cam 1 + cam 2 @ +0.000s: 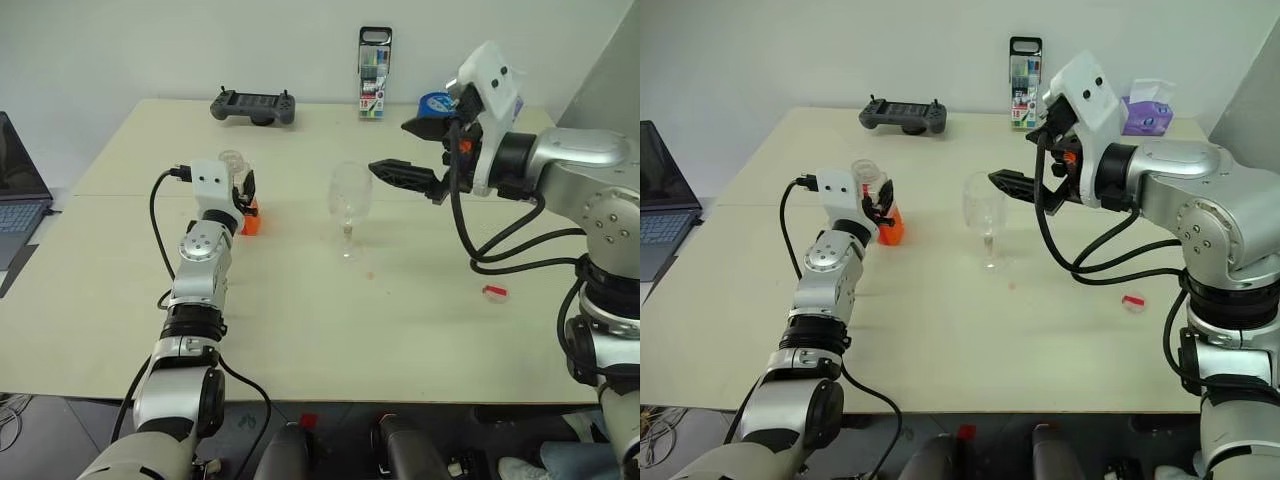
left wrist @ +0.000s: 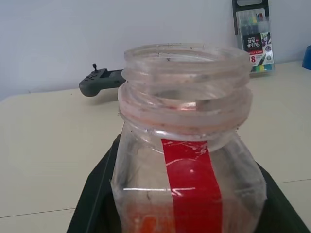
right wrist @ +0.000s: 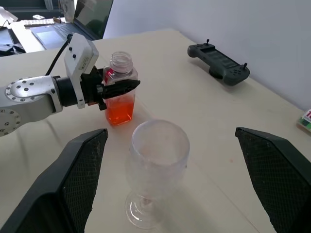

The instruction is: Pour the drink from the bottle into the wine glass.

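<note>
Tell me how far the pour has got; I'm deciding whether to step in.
Done: the bottle is uncapped, its cap lying on the table. In hand: the left hand is shut on the bottle, which stands upright with the drink low inside. The right hand is open, its fingers to the right of the wine glass without touching it. Left: the glass looks empty, so lifting, tilting and pouring remain.

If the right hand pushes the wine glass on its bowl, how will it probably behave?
The wine glass would probably tip rather than slide: its rounded bowl sits high on a thin stem over a small round foot. It looks empty, so likely light and easily knocked over. Being clear and thin-walled, it may crack if it falls on the table.
</note>
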